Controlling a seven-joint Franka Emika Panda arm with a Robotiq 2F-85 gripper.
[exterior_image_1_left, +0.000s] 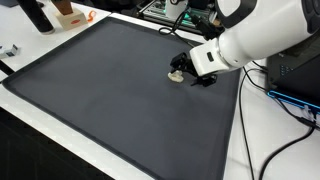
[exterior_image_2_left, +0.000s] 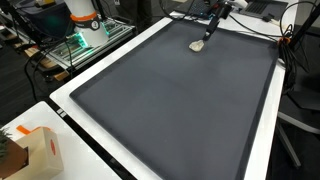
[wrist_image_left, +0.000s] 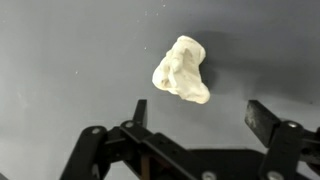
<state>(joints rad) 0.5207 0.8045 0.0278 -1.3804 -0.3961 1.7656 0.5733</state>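
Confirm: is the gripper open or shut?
Open. In the wrist view the gripper has its fingers wide apart, gripping nothing; the pale lump lies on the mat beyond them.

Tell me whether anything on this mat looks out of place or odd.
Only a crumpled whitish lump, lying alone on the dark mat just ahead of the open fingers, clear of them. Its material cannot be told. Nothing looks spilled or damaged.
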